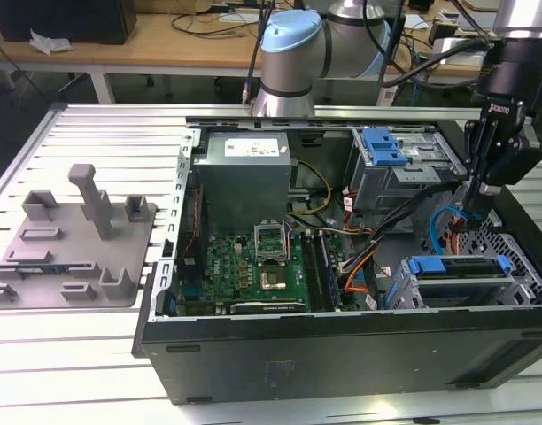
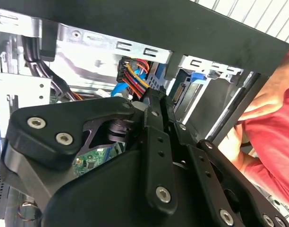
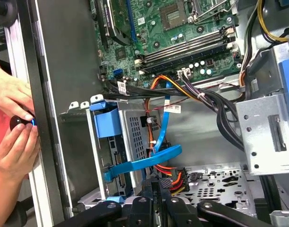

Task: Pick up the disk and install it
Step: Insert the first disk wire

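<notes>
- Nearest the lens in the first wrist view is the black metal two-finger gripper (image 3: 158, 185). Its fingers look nearly closed with something thin between them, so I read it as narrow and not empty.
- From the exterior view, I see the gripper (image 1: 473, 211) hanging inside the open black desktop computer case (image 1: 342, 345), just beside the grey perforated metal drive cage (image 1: 519, 282).
- The disk (image 1: 457, 268), a flat silver hard drive in a bright blue plastic carrier bracket, lies inside that drive cage, apart from the gripper.
- A flat light-blue data cable (image 3: 149, 160) crosses just beside the drive cage, and a bundle of orange, red and yellow wires (image 3: 170, 176) sits between the cage and the gripper.
- My judgement is that the install step is in hand, with the disk already in its bay. I cannot tell whether it is pushed fully home.
- Any further move calls for slow, small motion, because the cabling crowds the space beside the drive cage.
- A person's hands (image 3: 14, 127) hold a small dark object outside the case wall near the drive cage, so I would keep clear of them.
</notes>
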You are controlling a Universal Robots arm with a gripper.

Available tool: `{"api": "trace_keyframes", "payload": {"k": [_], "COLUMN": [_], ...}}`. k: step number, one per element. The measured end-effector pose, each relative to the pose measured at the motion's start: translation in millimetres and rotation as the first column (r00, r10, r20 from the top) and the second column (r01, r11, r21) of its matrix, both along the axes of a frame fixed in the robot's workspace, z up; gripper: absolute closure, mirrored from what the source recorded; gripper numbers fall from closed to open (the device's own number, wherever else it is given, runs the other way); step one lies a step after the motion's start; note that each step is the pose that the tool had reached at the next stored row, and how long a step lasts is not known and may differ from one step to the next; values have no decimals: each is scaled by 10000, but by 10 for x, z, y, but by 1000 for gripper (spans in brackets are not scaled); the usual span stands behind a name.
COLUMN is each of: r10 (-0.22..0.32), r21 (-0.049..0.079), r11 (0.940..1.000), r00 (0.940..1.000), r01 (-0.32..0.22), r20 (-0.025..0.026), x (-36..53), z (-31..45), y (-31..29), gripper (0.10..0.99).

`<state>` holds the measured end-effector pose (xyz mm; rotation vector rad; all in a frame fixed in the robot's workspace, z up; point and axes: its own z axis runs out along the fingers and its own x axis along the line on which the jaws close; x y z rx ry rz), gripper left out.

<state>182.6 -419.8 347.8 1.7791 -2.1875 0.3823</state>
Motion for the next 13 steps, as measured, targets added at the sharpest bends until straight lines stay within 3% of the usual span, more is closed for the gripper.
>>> {"api": "trace_keyframes", "payload": {"k": [3,9,13], "r10": [0,0,2], "r21": [184,579,840], "r11": [9998,9983,9965], "r00": [10000,10000,10000], "r01": [0,0,-4], "r20": [0,3,29], "x": [0,-8,-31], "z": [1,10,44], "y": [-128,-248,-365], "gripper": [918,918,918]}}
